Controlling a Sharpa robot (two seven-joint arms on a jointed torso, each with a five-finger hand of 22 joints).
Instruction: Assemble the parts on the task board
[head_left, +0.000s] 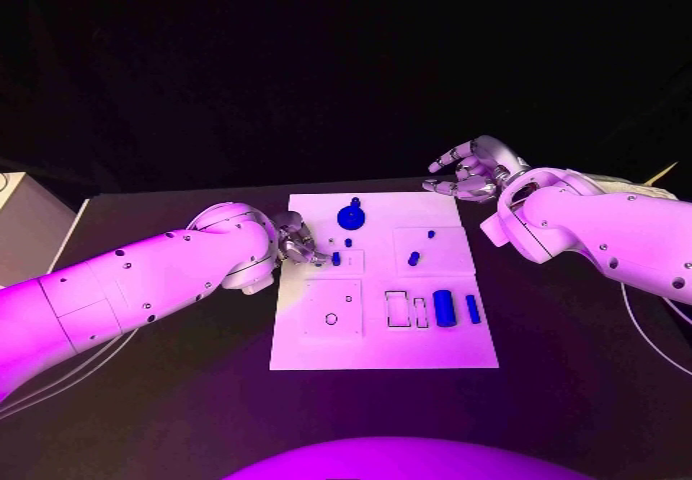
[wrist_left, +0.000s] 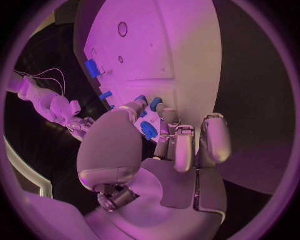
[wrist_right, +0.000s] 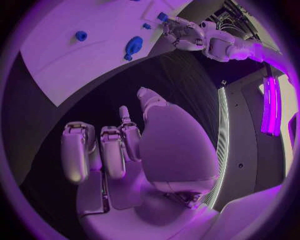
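The task board (head_left: 382, 345) lies in the middle of the bench (head_left: 173, 400). The left robot hand (head_left: 299, 243) rests at the board's left edge, its fingers curled near a small blue part (wrist_left: 149, 130) but holding nothing, well above the white surface. The right robot hand (head_left: 469, 170) hovers off the board's far right corner, fingers loosely spread and holding nothing. A round blue part (head_left: 351, 214) sits near the far edge, and two blue bars (head_left: 456, 308) stand side by side nearer the board's near right corner.

I count one white task board (head_left: 382, 330), two hands, left (head_left: 299, 243) and right (head_left: 464, 172), and about seven blue parts (head_left: 444, 307) on the board.
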